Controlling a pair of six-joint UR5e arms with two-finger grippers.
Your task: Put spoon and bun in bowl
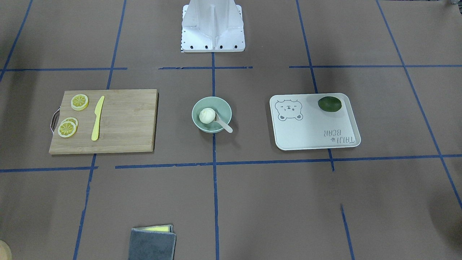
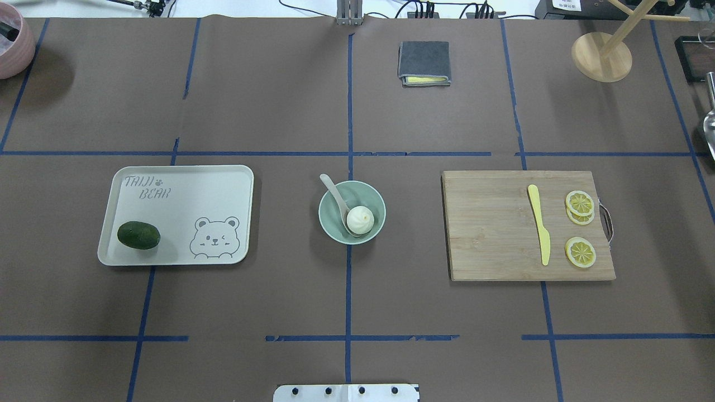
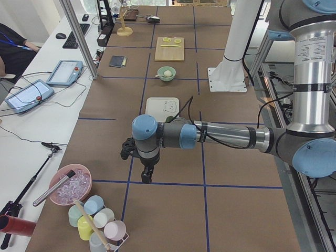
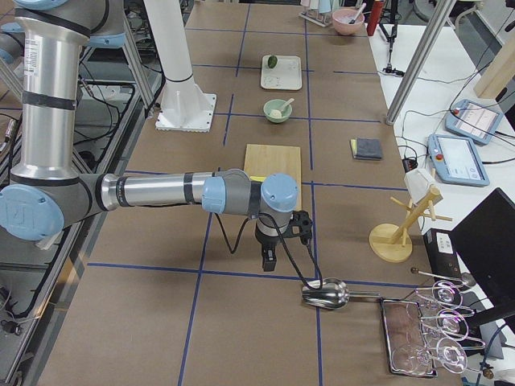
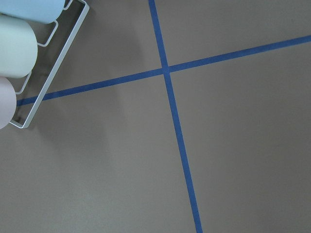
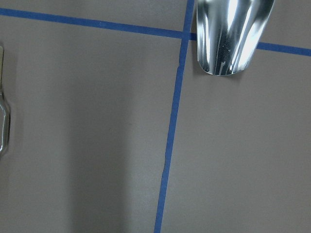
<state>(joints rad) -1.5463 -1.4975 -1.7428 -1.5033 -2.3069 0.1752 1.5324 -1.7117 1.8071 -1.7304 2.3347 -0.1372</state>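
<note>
The bowl (image 2: 373, 196) is round, plain and pale mint green. It stands in the centre of the overhead frame, on a blue tape line on the brown worktop (image 2: 279, 111). The bun (image 2: 360, 219) lies inside it, white and round with a swirled top, in the lower right part of the bowl. The spoon (image 2: 334, 192) is cream-white. Its scoop is down in the bowl against the bun, and its handle leans over the rim toward the upper left of the frame. The bun hides part of the scoop.

To the left of the bowl, well apart, is a whitish tray (image 2: 184, 190) with a bear drawing and a dark green fruit (image 2: 138, 235) in its lower left corner. To the right is a wooden board (image 2: 491, 223) with a yellow knife (image 2: 539, 231) and lemon slices (image 2: 580, 252). A folded grey cloth (image 2: 424, 63) lies near the top edge.

The left gripper (image 3: 144, 177) shows only in the exterior left view, at lower centre, pointing down over the worktop and far from the bowl. The right gripper (image 4: 268, 264) shows only in the exterior right view, near a metal scoop (image 4: 326, 295). The fingers of both are too small there, so I cannot tell if they are released or clenched. The left wrist view shows only tape lines and cups (image 5: 17, 46) cut off at the upper left edge.
</note>
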